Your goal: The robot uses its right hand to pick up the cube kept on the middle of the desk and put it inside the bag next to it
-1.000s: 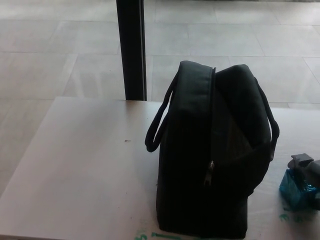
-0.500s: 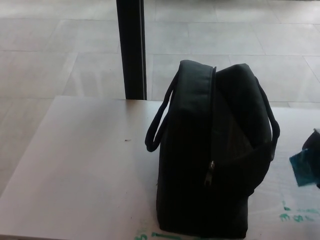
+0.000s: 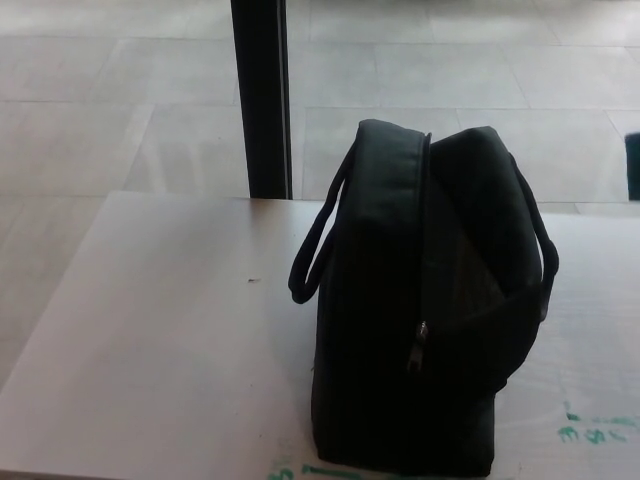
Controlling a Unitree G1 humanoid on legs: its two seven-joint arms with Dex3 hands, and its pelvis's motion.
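Note:
A black bag point(image 3: 400, 300) with two loop handles stands upright on the white desk point(image 3: 170, 330), right of the middle. A zip runs down the side that faces me, and I cannot see into its opening. The teal cube hardly shows in the head view. Only a dark teal sliver of the cube in my right hand point(image 3: 632, 165) pokes in at the right edge, well above the desk and about level with the bag's top. My left hand does not show.
A black vertical post point(image 3: 262, 100) stands behind the desk's far edge, with pale floor tiles beyond. Green marks point(image 3: 595, 428) lie on the desk to the right of the bag and along the front edge.
My right hand, shut on the teal cube beside the bag, rose from the desk along the right edge. The cube has almost left the picture; only a dark sliver remains higher up.

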